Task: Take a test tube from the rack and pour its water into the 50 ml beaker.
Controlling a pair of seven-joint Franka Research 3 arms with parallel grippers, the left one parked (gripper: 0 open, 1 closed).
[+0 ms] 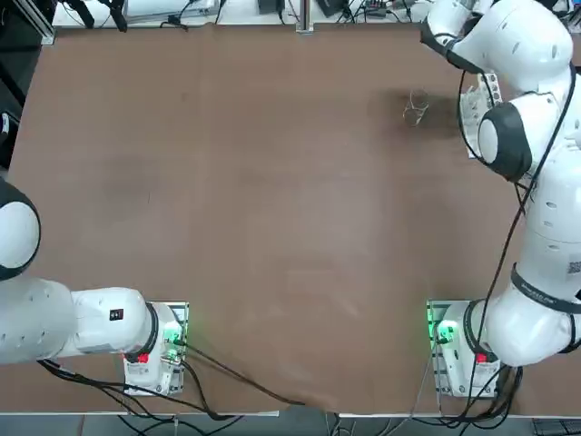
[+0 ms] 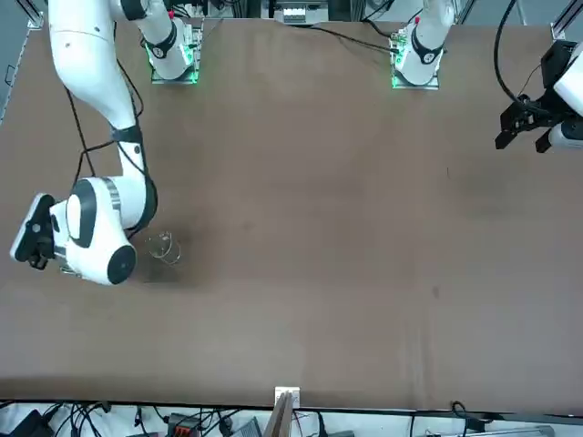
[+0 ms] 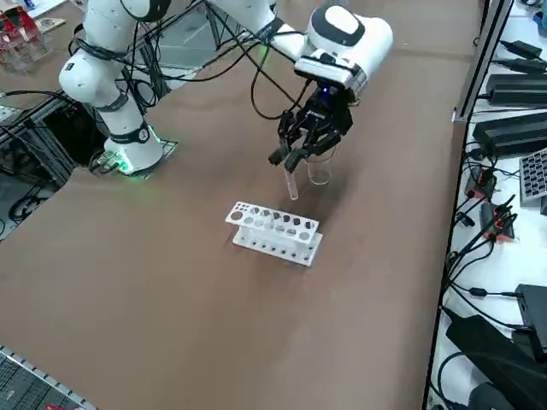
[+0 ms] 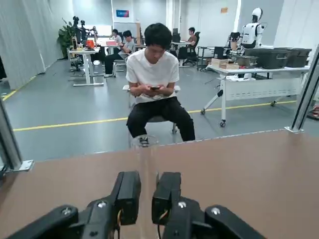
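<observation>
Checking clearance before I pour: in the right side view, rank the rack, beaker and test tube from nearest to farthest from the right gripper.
1. Test tube: between the right gripper's fingers, pointing down.
2. Beaker: just to that picture's right of the tube.
3. Rack: farthest, toward that picture's bottom.

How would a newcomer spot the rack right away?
Find the right gripper, hanging over the brown table with the tube in its jaws. The rack stands on the table near that tube. It is white and oblong with round holes, while the tube and beaker are see-through.
</observation>
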